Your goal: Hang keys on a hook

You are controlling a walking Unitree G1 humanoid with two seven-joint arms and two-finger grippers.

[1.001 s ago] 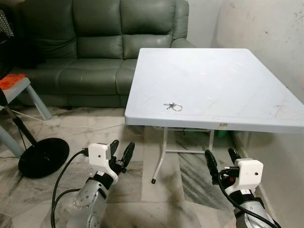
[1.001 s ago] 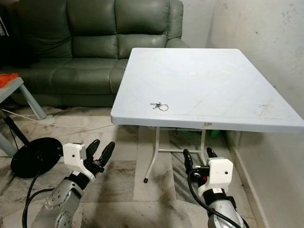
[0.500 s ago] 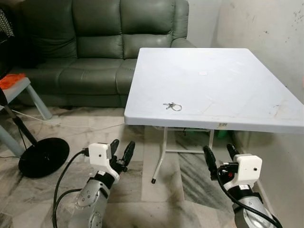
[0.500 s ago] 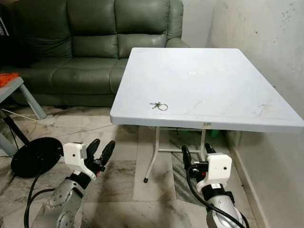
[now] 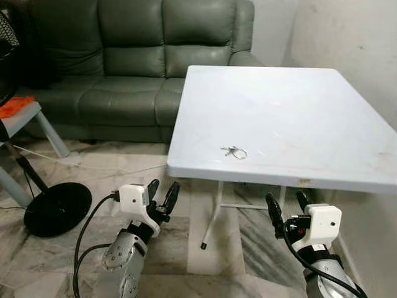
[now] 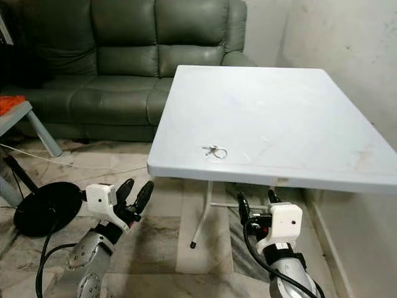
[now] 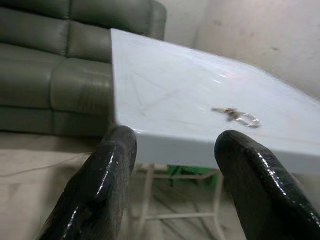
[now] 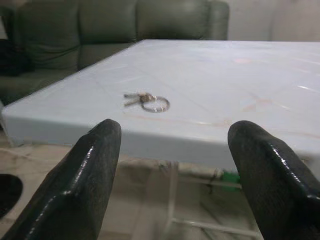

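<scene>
A small bunch of keys on a metal ring (image 5: 234, 151) lies on the white folding table (image 5: 291, 112), near its front edge. The same keys (image 8: 147, 102) show on the tabletop in the right wrist view, and as keys (image 7: 236, 115) in the left wrist view. My left gripper (image 5: 160, 194) is held low in front of the table's left corner, open, with nothing between its fingers. My right gripper (image 5: 286, 207) sits in front of the table's front edge, open and empty as well. Both grippers point toward the table.
A dark green sofa (image 5: 142, 68) stands behind the table against the far wall. A fan's round black base (image 5: 57, 208) and a grey stool leg (image 5: 53, 133) are at the left. A white wall (image 5: 353, 43) runs along the right. The floor is marbled tile.
The camera has moved closer, so the table and keys sit lower in the picture. Both grippers stay open in much the same pose.
</scene>
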